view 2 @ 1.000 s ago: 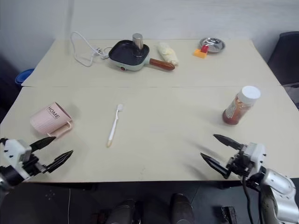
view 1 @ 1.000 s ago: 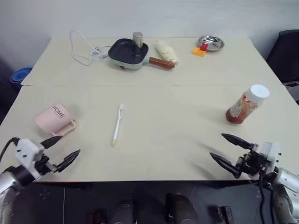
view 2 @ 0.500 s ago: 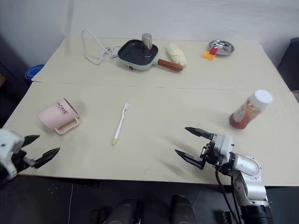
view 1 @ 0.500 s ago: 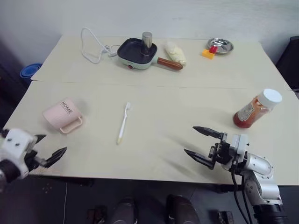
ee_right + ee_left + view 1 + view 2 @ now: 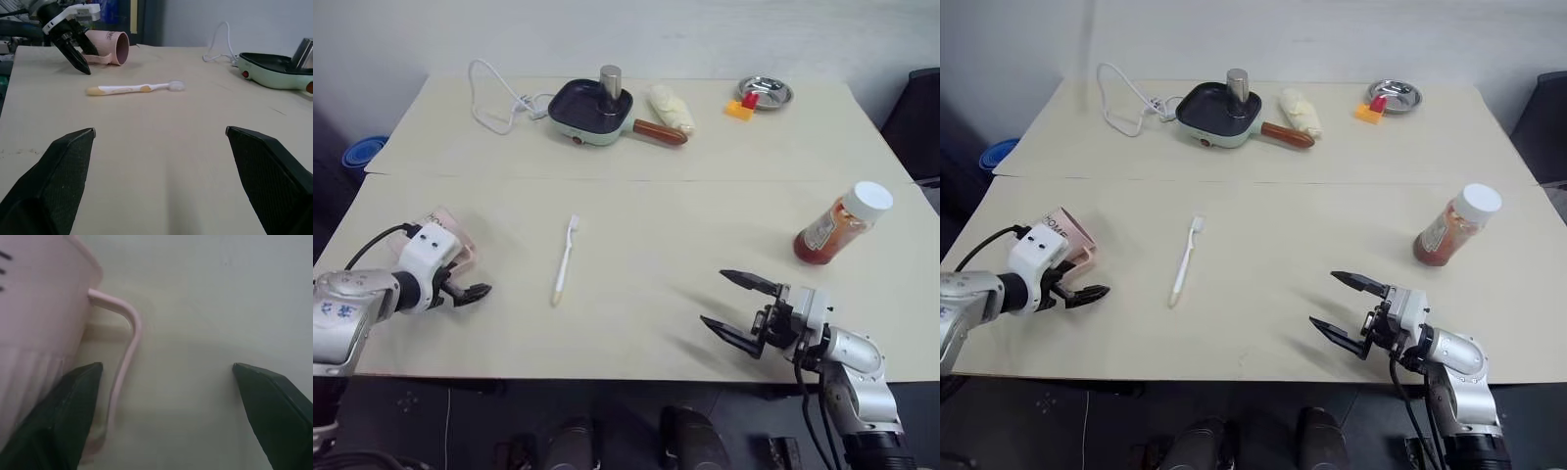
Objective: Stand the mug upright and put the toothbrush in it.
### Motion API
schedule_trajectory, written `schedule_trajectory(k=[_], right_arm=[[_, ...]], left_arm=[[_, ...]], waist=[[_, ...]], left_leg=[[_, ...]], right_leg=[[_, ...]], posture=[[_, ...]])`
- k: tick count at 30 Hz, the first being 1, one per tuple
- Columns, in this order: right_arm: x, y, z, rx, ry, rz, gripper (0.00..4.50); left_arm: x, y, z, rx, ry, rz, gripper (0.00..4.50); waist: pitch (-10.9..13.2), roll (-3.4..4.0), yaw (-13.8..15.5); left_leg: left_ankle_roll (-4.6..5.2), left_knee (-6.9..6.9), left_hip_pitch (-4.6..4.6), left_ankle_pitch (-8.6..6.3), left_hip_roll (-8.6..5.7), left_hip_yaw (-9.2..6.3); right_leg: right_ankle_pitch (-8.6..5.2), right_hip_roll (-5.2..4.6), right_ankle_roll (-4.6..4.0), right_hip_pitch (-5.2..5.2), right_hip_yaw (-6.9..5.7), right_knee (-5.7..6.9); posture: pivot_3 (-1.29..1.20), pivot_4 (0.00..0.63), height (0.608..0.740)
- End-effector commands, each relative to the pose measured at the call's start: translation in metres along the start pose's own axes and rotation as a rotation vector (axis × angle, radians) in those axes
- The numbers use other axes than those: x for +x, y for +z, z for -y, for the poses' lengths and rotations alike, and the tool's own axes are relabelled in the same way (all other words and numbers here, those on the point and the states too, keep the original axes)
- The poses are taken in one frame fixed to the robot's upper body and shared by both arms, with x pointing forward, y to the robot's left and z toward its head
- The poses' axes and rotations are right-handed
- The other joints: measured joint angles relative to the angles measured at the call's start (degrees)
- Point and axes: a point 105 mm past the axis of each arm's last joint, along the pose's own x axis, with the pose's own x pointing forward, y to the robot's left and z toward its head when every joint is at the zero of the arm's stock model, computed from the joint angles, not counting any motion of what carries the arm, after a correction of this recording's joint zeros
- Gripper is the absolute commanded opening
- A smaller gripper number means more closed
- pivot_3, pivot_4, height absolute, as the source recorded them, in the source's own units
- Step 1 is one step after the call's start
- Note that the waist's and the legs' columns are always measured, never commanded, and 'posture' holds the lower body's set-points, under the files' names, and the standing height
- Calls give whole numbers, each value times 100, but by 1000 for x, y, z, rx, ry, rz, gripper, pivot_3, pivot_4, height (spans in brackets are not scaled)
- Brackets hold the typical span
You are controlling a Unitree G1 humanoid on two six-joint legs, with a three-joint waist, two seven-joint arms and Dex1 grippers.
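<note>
Nearest the robot, the right gripper (image 5: 740,307) hovers low over the table (image 5: 666,225) at its near right, its two black fingers spread wide apart with nothing between them. Across from it at the near left, the left gripper (image 5: 1080,293) points down toward the tabletop right beside the mug (image 5: 108,47). In the left wrist view its fingers stand well apart, one fingertip just in front of the mug's pale pink wall and loop handle (image 5: 126,377), the other over bare table; nothing is clamped.

The mug lies on its side at the left of the table, partly hidden behind the left wrist in the head views, with its dark lettering facing up and its dark maroon mouth turned toward the middle of the table. The handle lies low against the tabletop on the near side.

The toothbrush (image 5: 564,261) lies flat to the right of the mug, apart from it, roughly midway across the table, bristled head pointing far and handle end pointing near.

Further right stands an orange-red sauce bottle (image 5: 838,224) with a white cap, leaning slightly. Along the far edge sit a white power cord (image 5: 493,100), a pale green electric pan (image 5: 590,111) with a brown handle and a metal cup in it, a pale wrapped item (image 5: 671,108), and a small metal dish (image 5: 766,92) with red and orange blocks beside it.
</note>
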Motion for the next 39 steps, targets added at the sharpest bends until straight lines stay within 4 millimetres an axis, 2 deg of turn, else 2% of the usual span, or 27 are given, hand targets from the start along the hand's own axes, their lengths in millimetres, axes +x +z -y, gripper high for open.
schedule_trajectory(k=[1, 4, 9, 12, 13, 15, 17, 19, 22, 25, 28, 32, 35, 37, 39], right_arm=[[-5, 1, 1, -27, -21, 20, 4500], [-10, -3, 1, -32, -34, 14, 4500], [-21, -8, 0, -42, -60, -7, 4500], [-29, -7, 2, -52, -85, -22, 4500], [-33, -7, 3, -56, -95, -32, 4500], [-41, -6, 5, -64, -111, -52, 4500], [-49, -6, 7, -72, -130, -72, 4500], [-56, -3, 10, -89, -159, -85, 4500], [-65, 4, 12, -120, -199, -104, 4500], [-72, 7, 15, -166, -236, -125, 4500], [-78, 9, 18, -208, -271, -138, 4500], [-80, 12, 18, -227, -298, -144, 4500], [-79, 14, 16, -232, -306, -141, 4500], [-76, 18, 18, -238, -326, -127, 4500], [-70, 18, 19, -239, -328, -117, 4500]], left_arm=[[5, -16, -5, 12, -26, -95, 3602], [9, -10, -5, -4, -64, -75, 2727], [3, 1, -16, 50, -39, -28, 1182], [-5, 15, -11, 86, -81, 42, 246], [-8, 27, -5, 103, -126, 105, 15], [-16, 47, 6, 106, -203, 224, 15], [-30, 80, 25, 172, -326, 461, 15], [-45, 100, 49, 269, -464, 668, 15], [-46, 125, 83, 226, -685, 882, 15], [-28, 142, 119, 232, -835, 1015, 15], [-2, 155, 162, 185, -983, 1111, 15], [31, 163, 206, 197, -1031, 1172, 15], [49, 162, 221, 207, -1009, 1172, 15], [63, 156, 224, 188, -981, 1142, 15], [69, 147, 225, 192, -979, 1105, 554]], waist=[[0, 1, 4], [0, 0, 5], [0, 0, 4], [0, 0, 5], [0, 0, 5], [0, 1, 21], [0, 0, 51], [0, -9, 68], [-1, -12, 98], [-2, -13, 103], [-2, -13, 111], [1, -21, 132], [1, -20, 125], [1, -20, 114], [1, -20, 106]], left_leg=[[0, 0, 3, 0, 0, 4], [-1, 0, 26, 1, 0, 21], [-2, -2, 43, 1, 3, 36], [-2, -4, 44, 0, 4, 39], [-2, -3, 44, 0, 4, 39], [-1, -3, 44, -1, 3, 42], [1, -1, 43, -2, 0, 41], [3, 6, 38, -3, 0, 40], [1, 10, 35, -4, 0, 39], [2, 34, 35, -5, 2, 43], [11, 62, 37, -12, -2, 45], [18, 81, 33, -26, -9, 51], [18, 80, 32, -29, -7, 56], [20, 80, 33, -31, -4, 55], [23, 80, 34, -32, 2, 52]], right_leg=[[0, 1, 0, 0, 4, 4], [-1, 1, -1, 3, 23, 20], [-3, 0, -5, 5, 39, 33], [-4, 0, -6, 3, 41, 33], [-4, -1, -6, 3, 41, 33], [-4, -5, -6, 3, 43, 32], [-4, -10, -6, 4, 42, 32], [-3, -13, -5, 4, 41, 32], [-3, -9, -5, 5, 38, 31], [-2, -1, -3, 9, 40, 37], [2, 5, 4, 23, 40, 37], [5, 17, 9, 27, 40, 30], [4, 19, 9, 23, 40, 23], [5, 17, 9, 24, 41, 1], [5, 14, 9, 24, 40, 1]], posture=[[0, 150, 740], [0, 150, 740], [0, 150, 740], [0, 150, 740], [0, 150, 740], [0, 150, 740], [0, 150, 740], [0, 150, 740], [0, 150, 740], [0, 150, 740], [0, 150, 740], [0, 150, 740], [0, 150, 740], [0, 150, 740], [0, 150, 740]])
